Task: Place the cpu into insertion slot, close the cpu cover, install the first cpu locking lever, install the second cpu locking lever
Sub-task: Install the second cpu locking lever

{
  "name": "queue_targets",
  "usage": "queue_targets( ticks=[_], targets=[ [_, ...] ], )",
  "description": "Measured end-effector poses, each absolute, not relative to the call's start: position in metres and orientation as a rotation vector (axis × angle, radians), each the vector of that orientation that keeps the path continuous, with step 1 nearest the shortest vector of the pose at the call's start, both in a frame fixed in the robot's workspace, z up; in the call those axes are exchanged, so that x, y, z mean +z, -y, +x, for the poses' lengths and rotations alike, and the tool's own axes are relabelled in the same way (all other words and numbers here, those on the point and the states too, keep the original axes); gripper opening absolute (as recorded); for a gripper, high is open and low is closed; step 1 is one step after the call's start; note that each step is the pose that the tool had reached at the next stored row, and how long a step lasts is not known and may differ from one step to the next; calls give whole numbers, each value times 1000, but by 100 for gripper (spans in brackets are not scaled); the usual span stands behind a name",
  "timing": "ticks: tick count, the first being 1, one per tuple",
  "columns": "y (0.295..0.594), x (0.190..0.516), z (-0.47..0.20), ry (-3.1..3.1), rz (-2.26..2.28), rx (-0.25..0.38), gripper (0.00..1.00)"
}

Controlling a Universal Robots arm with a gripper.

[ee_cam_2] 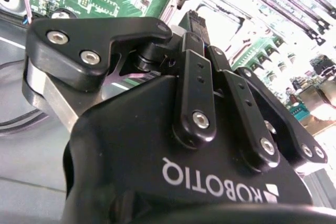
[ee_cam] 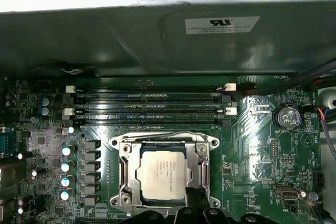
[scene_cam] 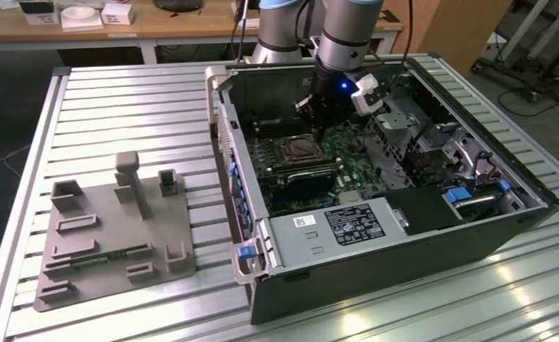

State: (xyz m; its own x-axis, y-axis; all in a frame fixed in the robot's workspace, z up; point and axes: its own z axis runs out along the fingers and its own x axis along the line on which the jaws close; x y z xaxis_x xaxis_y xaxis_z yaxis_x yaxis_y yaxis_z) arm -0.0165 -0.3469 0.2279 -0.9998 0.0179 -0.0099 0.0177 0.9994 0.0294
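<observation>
The cpu [ee_cam: 163, 174], a pale silvery square, lies seated in the insertion slot [scene_cam: 299, 149] on the green board inside the open computer case [scene_cam: 375, 271]. The cpu cover [ee_cam: 164, 143], a silvery frame, lies flat around the chip. My gripper [scene_cam: 316, 127] hangs straight above the socket's edge. In the first wrist view my gripper [ee_cam: 194, 200] shows as one dark column overlapping the socket's rim. In the second wrist view my gripper [ee_cam_2: 198, 24] has its fingers drawn together and shut, holding nothing, just off the socket. I cannot tell how the locking levers stand.
Long memory slots [ee_cam: 149, 106] run beside the socket, with a coin battery [ee_cam: 287, 116] off to one side. The case's metal wall [ee_cam: 157, 40] rises beyond them. A grey fixture plate [scene_cam: 108, 228] rests on the slatted table [scene_cam: 118, 107] at the exterior view's left.
</observation>
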Motion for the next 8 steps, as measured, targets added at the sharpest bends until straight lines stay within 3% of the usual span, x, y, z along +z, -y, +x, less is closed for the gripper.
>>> queue_targets(
  ticks=[8],
  targets=[
    [347,228,-16,-3131,28,46,11]
  ],
)
